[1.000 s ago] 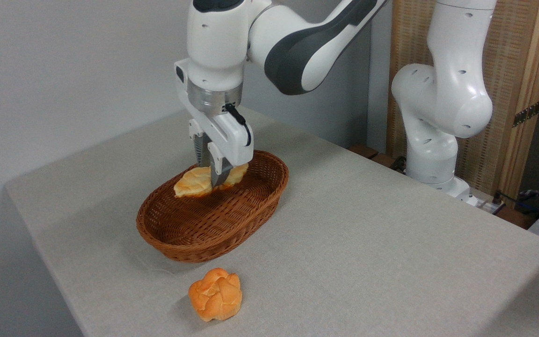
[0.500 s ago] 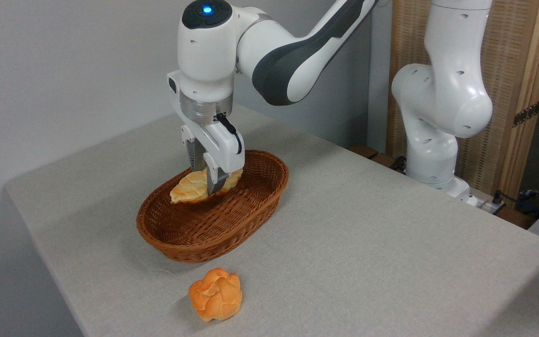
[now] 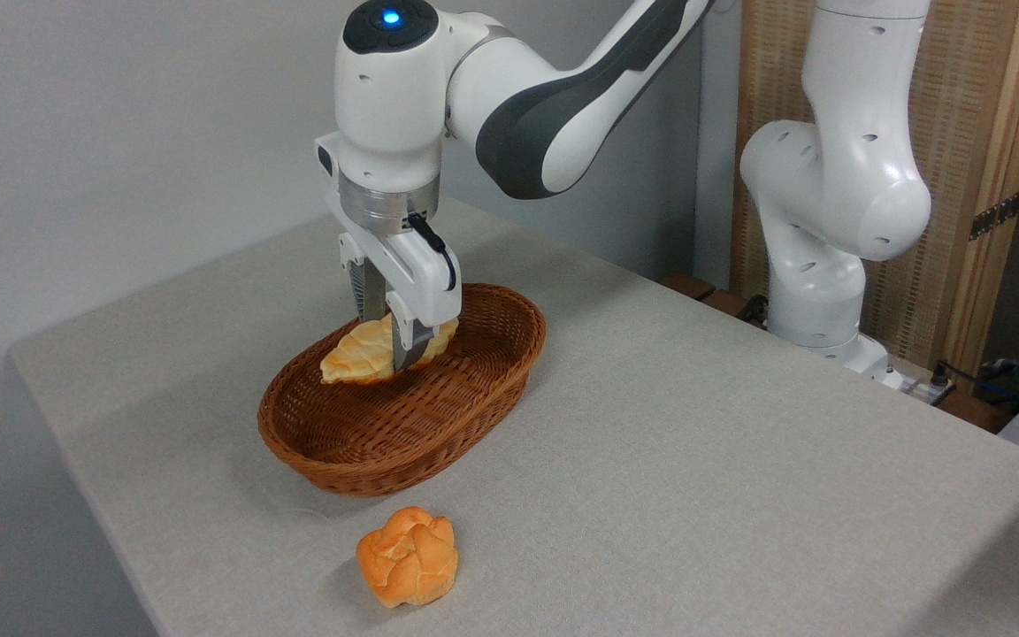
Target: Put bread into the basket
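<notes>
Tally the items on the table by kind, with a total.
Bread: 1, the loaf between the open fingers at the basket
Bun: 1, on the cloth in front of the basket
Basket: 1
Total: 3

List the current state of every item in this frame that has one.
gripper: part open around the braided loaf, pointing down over the basket.
braided loaf: between the fingers, tilted, at the basket's far half; contact with the basket unclear.
wicker basket: upright on the table; the loaf aside, nothing in it.
knotted bun: resting on the table in front of the basket, untouched.
</notes>
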Tool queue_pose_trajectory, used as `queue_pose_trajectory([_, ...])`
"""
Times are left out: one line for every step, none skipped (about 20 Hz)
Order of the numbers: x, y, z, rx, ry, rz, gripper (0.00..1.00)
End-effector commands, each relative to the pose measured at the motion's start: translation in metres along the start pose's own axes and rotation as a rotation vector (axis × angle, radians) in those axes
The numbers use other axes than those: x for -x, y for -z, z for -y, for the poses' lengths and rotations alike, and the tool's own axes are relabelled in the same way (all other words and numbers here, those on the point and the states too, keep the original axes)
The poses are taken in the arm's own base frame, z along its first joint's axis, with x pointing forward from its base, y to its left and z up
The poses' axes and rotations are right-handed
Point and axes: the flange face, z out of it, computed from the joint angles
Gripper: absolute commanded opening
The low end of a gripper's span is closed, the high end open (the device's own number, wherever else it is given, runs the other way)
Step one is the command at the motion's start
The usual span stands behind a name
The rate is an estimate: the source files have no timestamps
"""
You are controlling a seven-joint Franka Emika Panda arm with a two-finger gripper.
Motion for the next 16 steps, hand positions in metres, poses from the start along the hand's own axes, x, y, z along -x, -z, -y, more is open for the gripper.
queue_pose_trajectory([-0.006,0.004,-0.001,-0.006,0.016,-0.026,1.00])
queue_pose_trajectory([-0.006,0.004,-0.001,-0.006,0.015,-0.026,1.00])
queue_pose_trajectory([-0.006,0.005,-0.001,-0.008,0.012,-0.026,1.00])
queue_pose_trajectory([-0.006,0.005,-0.001,-0.008,0.011,-0.027,1.00])
queue_pose_trajectory([-0.006,0.006,0.000,-0.010,0.012,-0.029,1.00])
queue_pose_trajectory([-0.007,0.008,0.000,-0.012,0.011,-0.032,1.00])
queue_pose_trajectory([-0.010,0.012,0.001,-0.017,0.009,-0.040,1.00])
queue_pose_trajectory([-0.009,0.013,0.001,-0.017,0.010,-0.041,1.00])
queue_pose_trajectory([-0.010,0.014,0.002,-0.019,0.011,-0.043,1.00])
queue_pose_trajectory([-0.012,0.019,0.003,-0.024,0.010,-0.051,1.00])
queue_pose_trajectory([-0.014,0.024,0.004,-0.030,0.009,-0.057,1.00])
queue_pose_trajectory([-0.015,0.031,0.006,-0.035,0.009,-0.066,1.00])
queue_pose_trajectory([-0.017,0.038,0.008,-0.051,-0.001,-0.066,1.00])
queue_pose_trajectory([-0.020,0.046,0.009,-0.080,-0.019,-0.060,1.00])
queue_pose_trajectory([-0.023,0.056,0.011,-0.116,-0.040,-0.050,1.00])
queue_pose_trajectory([-0.027,0.064,0.012,-0.132,-0.045,-0.040,1.00])
